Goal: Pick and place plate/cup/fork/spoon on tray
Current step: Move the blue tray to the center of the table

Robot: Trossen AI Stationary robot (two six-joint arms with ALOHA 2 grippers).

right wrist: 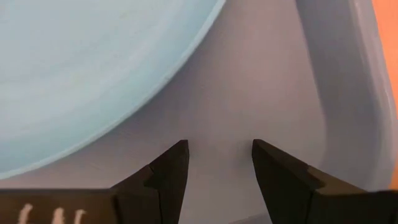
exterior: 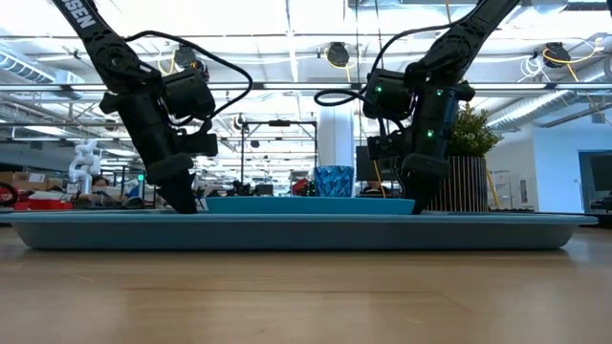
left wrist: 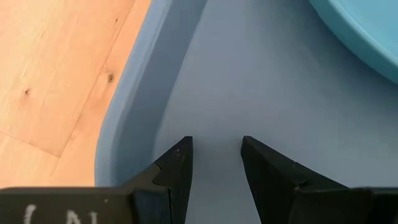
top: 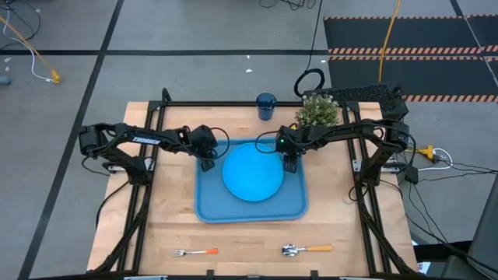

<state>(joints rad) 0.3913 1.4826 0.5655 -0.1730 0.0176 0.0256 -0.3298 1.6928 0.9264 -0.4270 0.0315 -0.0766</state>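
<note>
The sky-blue plate [top: 253, 173] lies flat in the light-blue tray [top: 208, 208] at the table's middle. My left gripper [top: 208, 165] is open and empty, low over the tray floor [left wrist: 249, 81] just left of the plate [left wrist: 367, 28]. My right gripper [top: 291, 166] is open and empty, low over the tray floor at the plate's right rim [right wrist: 186, 68]. The dark-blue cup [top: 266, 106] stands upright at the table's far edge. The fork [top: 194, 253] and the spoon [top: 306, 249] lie on the table near its front edge.
A potted green plant [top: 317, 111] stands at the far right, behind my right arm. The tray's raised rim [left wrist: 130, 93] runs beside my left gripper and the tray's right rim [right wrist: 348, 81] beside my right gripper. Bare wood lies between the tray and the cutlery.
</note>
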